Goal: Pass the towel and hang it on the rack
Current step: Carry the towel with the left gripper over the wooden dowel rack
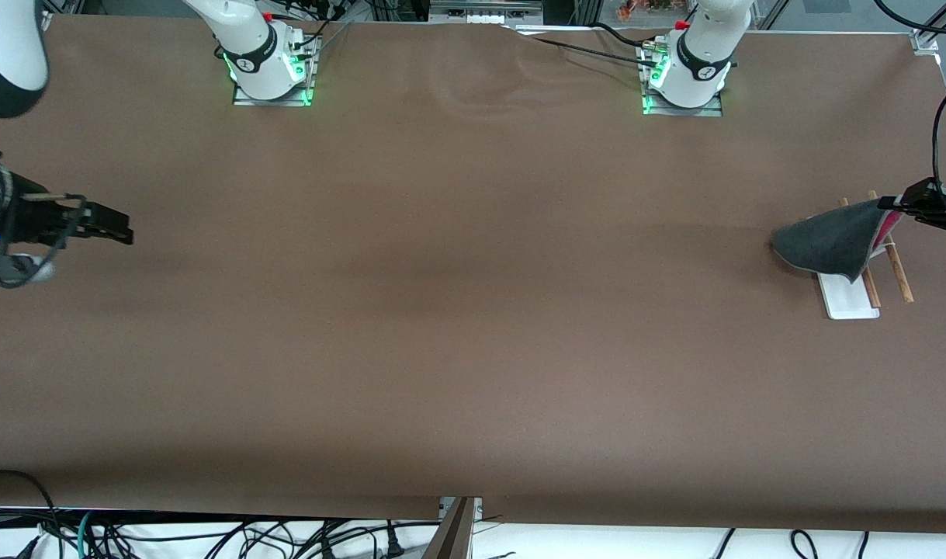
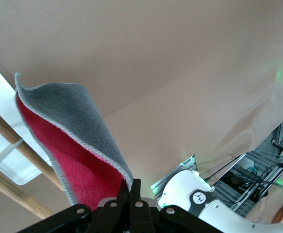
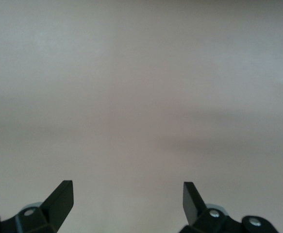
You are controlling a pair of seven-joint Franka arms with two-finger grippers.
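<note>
The left claw (image 1: 899, 205) pinches the grey towel (image 1: 829, 241) over the rack (image 1: 857, 299). The right claw (image 1: 123, 231) waits above bare bench (image 1: 473, 310).

setting: robotics lab bench, not a home
table (image 1: 473, 310): one wide brown sheet, taped-flat look
my bases (image 1: 271, 74): bolted on metal plates, green status lights lit
cabling (image 1: 209, 536): loose bundles along the near edge, more by my bases
background: aluminium framing (image 2: 272, 155) and racks of gear at the table's edge - test-rig stuff
</note>
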